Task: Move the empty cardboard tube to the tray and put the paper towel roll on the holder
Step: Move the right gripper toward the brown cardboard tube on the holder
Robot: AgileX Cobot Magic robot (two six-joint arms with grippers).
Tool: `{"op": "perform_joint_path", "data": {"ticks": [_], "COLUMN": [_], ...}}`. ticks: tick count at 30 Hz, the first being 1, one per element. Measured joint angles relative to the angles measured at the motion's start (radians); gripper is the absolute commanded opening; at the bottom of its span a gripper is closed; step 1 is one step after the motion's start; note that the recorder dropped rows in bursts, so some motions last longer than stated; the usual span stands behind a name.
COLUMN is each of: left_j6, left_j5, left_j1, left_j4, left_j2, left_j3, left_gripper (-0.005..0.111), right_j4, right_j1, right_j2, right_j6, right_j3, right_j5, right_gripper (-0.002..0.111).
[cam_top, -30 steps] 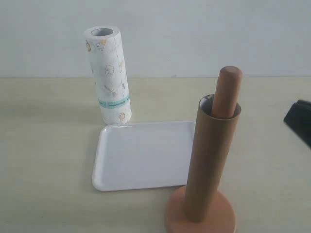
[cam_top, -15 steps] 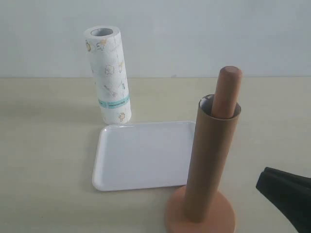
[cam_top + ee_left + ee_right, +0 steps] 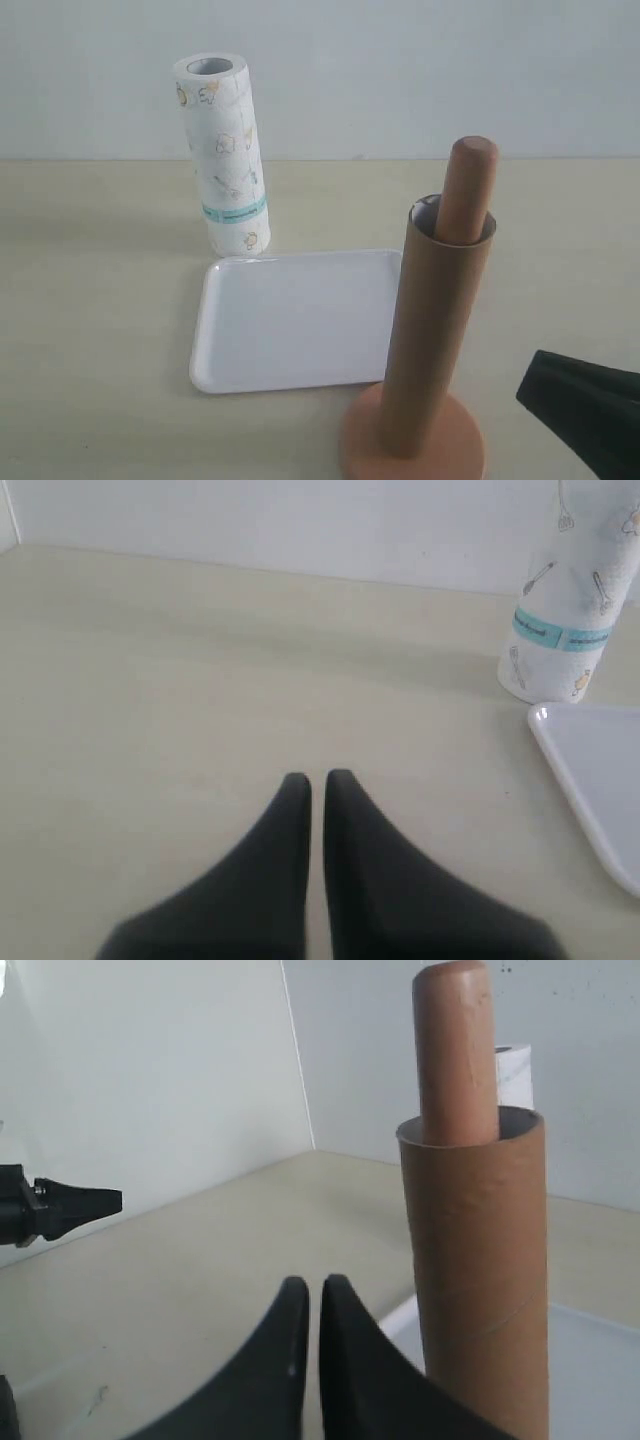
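Observation:
The brown cardboard tube (image 3: 432,330) stands slipped over the dowel of the wooden holder (image 3: 468,185), whose disc base (image 3: 455,440) sits at the front. The white tray (image 3: 290,318) lies to its left. Behind the tray the printed paper towel roll (image 3: 222,150) stands upright. My right gripper (image 3: 530,390) is shut and empty, low at the right of the holder; in the right wrist view its tips (image 3: 307,1285) are beside the cardboard tube (image 3: 480,1270), apart from it. My left gripper (image 3: 317,778) is shut and empty over bare table, left of the paper towel roll (image 3: 570,610) and the tray (image 3: 600,780).
A pale wall runs behind the table. The left arm's dark gripper body (image 3: 60,1210) shows far across the table in the right wrist view.
The right gripper has dropped from the right edge at mid-height to low at the front right, then edged slightly left toward the holder. Nothing else has moved.

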Motion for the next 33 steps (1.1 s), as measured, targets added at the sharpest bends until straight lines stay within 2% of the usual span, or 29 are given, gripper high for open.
{"op": "perform_joint_path", "data": {"ticks": [2,4,5,8,9,15,19,28,33], "left_j6": [0.0,0.0,0.0,0.0,0.0,0.0,0.0,0.0,0.0], "left_j5": [0.0,0.0,0.0,0.0,0.0,0.0,0.0,0.0,0.0], "left_j1": [0.0,0.0,0.0,0.0,0.0,0.0,0.0,0.0,0.0], "left_j4": [0.0,0.0,0.0,0.0,0.0,0.0,0.0,0.0,0.0], "left_j2": [0.0,0.0,0.0,0.0,0.0,0.0,0.0,0.0,0.0], "left_j3": [0.0,0.0,0.0,0.0,0.0,0.0,0.0,0.0,0.0], "left_gripper": [0.004,0.004,0.004,0.004,0.004,0.004,0.004,0.004,0.004], "right_j4": [0.021,0.032,0.034,0.037,0.037,0.038,0.058,0.133,0.137], "right_j1": [0.0,0.0,0.0,0.0,0.0,0.0,0.0,0.0,0.0], "right_j2": [0.0,0.0,0.0,0.0,0.0,0.002,0.004,0.013,0.103], "right_j6": [-0.02,-0.039,-0.049,-0.055,-0.055,-0.056,-0.087,-0.133,-0.126], "right_j3": [0.004,0.004,0.006,0.006,0.006,0.006,0.006,-0.009,-0.067], "right_j5": [0.006,0.004,0.0,-0.009,-0.006,0.081,0.09,0.128,0.129], "right_gripper": [0.006,0.021,0.03,0.077,0.083,0.068,0.073,0.073,0.073]}}
